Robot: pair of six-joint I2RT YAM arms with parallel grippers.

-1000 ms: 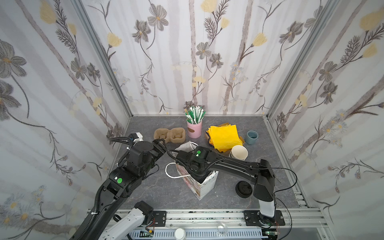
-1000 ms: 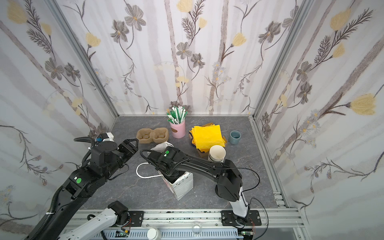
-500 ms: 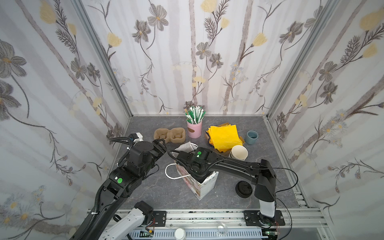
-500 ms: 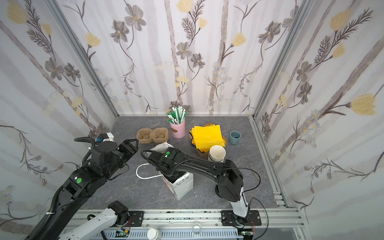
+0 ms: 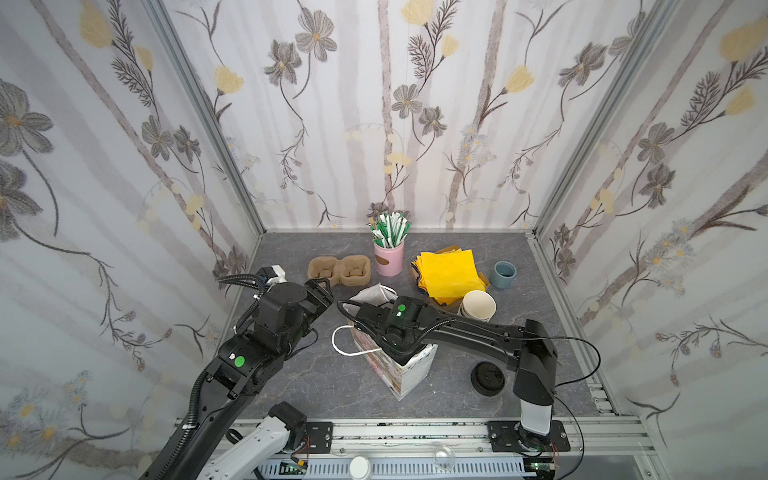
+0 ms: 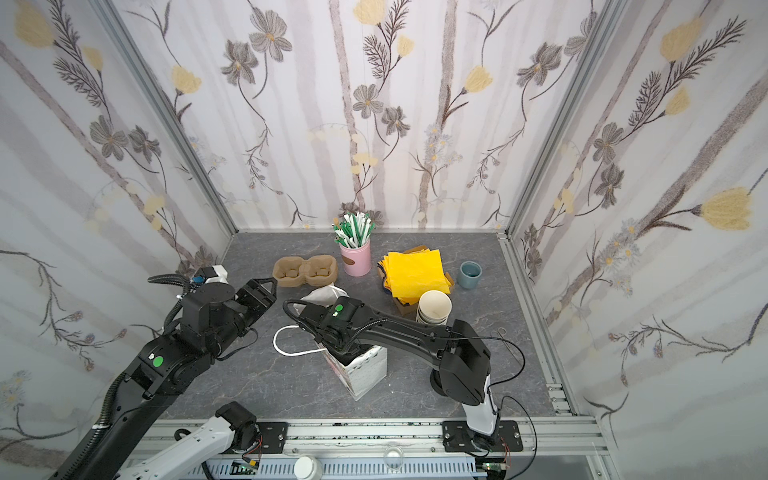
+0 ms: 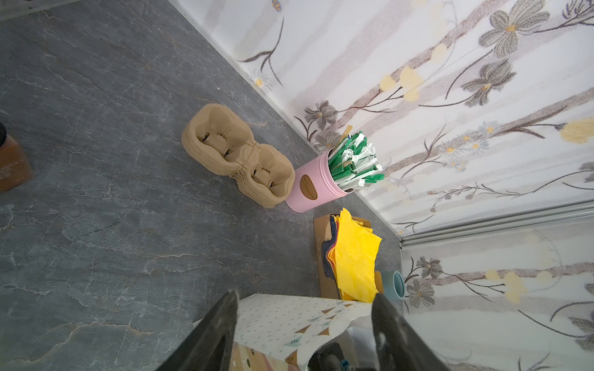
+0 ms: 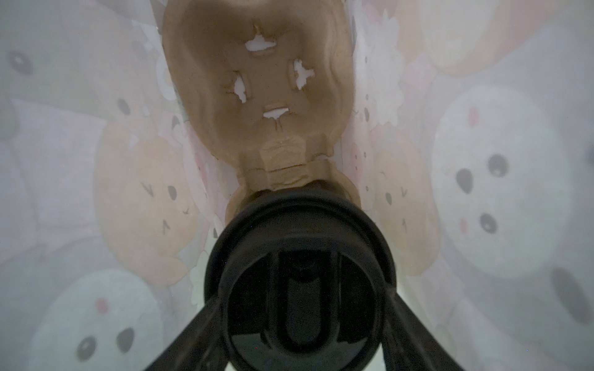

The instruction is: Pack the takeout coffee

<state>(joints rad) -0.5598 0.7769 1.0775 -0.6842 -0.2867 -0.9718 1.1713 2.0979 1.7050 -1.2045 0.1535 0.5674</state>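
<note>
The takeout coffee shows only in the right wrist view, as a round black sip lid (image 8: 299, 257); its cup is hidden below. It stands in a brown pulp carrier (image 8: 263, 80) inside the patterned paper bag (image 5: 409, 374). My right gripper (image 8: 300, 289) reaches down into the bag and is shut on the coffee, one finger on each side under the lid. In both top views the bag hides these fingers. My left gripper (image 7: 303, 305) is open and holds nothing. It hovers left of the bag (image 6: 365, 370), facing its raised flap (image 7: 289, 318).
A stack of pulp carriers (image 5: 338, 270), a pink can of straws (image 5: 388, 255), yellow napkins (image 5: 449, 270) and a blue cup (image 5: 504, 274) line the back. Lidless cups (image 5: 478, 305) and a pile of black lids (image 5: 488, 378) sit right of the bag. A brown container (image 7: 11, 163) stands by the left arm.
</note>
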